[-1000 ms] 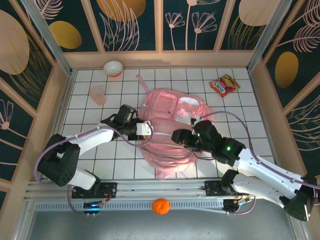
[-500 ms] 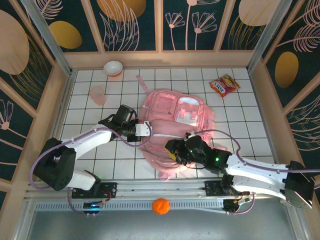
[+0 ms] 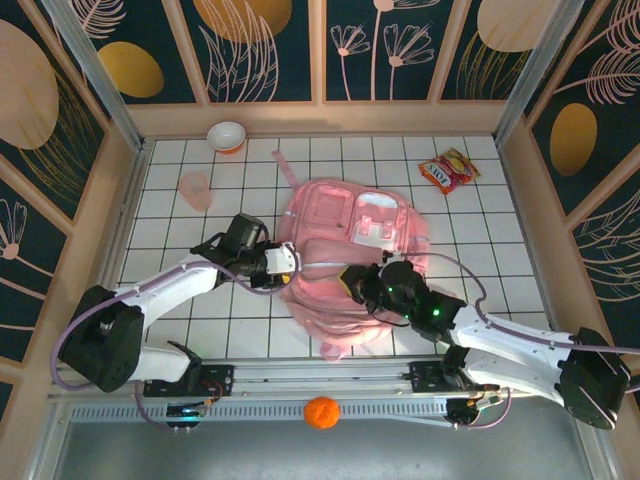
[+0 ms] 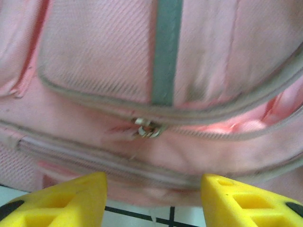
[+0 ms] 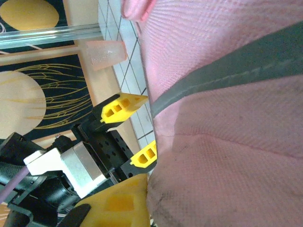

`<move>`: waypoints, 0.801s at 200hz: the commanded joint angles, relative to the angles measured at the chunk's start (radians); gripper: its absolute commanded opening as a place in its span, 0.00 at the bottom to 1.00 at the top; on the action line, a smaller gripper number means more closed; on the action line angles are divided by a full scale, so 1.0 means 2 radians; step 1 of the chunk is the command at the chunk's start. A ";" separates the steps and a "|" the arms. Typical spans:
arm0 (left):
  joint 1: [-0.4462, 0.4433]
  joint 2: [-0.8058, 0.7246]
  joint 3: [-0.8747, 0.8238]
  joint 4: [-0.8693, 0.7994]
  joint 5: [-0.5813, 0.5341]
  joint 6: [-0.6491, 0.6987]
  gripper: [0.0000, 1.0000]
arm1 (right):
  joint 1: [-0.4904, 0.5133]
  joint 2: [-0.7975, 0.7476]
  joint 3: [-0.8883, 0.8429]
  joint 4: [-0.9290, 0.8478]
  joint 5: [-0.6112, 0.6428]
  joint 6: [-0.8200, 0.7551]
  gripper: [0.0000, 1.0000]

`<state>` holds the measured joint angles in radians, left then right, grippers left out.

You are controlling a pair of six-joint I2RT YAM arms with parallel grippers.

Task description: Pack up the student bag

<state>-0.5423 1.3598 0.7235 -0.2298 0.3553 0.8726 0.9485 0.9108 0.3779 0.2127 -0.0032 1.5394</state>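
The student bag, a big pink backpack, lies flat mid-table. My left gripper stands open at its left edge; in the left wrist view the yellow fingertips flank the bag's lower seam, with a metal zip slider just beyond them and nothing between them. My right gripper rests on the bag's near middle. In the right wrist view one yellow finger presses against pink fabric, the other finger is hidden behind it, and the jaws are shut on the fabric. The left gripper shows there beside the bag.
A white bowl and a pink cup stand at the back left. A snack packet lies at the back right. An orange ball sits on the front rail. Wooden walls ring the tiled table.
My left gripper closed at the bag's left edge, then opened and drew back slightly. My right gripper shifted over the bag's near part and closed on its fabric.
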 commanded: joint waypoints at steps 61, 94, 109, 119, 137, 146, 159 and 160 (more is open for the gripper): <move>-0.004 0.064 0.066 -0.010 0.098 0.017 0.65 | -0.035 -0.036 0.028 -0.058 0.012 -0.049 0.00; -0.016 0.096 0.081 -0.012 0.095 0.030 0.63 | -0.037 -0.035 0.036 -0.056 0.012 -0.059 0.00; -0.020 0.113 0.090 -0.020 0.087 0.037 0.61 | -0.038 -0.035 0.037 -0.054 -0.001 -0.061 0.00; -0.021 0.121 0.095 -0.019 0.089 0.035 0.58 | -0.040 -0.034 0.038 -0.052 -0.004 -0.061 0.00; -0.024 0.134 0.105 -0.025 0.090 0.035 0.48 | -0.041 -0.035 0.038 -0.050 -0.007 -0.063 0.00; -0.026 0.137 0.110 -0.036 0.091 0.037 0.36 | -0.043 -0.035 0.040 -0.050 -0.006 -0.063 0.00; -0.029 0.134 0.112 -0.043 0.093 0.029 0.19 | -0.044 -0.035 0.040 -0.054 -0.001 -0.063 0.00; -0.028 0.133 0.112 -0.044 0.094 0.027 0.18 | -0.044 -0.035 0.040 -0.054 0.000 -0.063 0.00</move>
<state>-0.5896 1.6207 0.9115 -0.2749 0.4988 0.9226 0.8753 0.8509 0.4194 0.0982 -0.0330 1.4433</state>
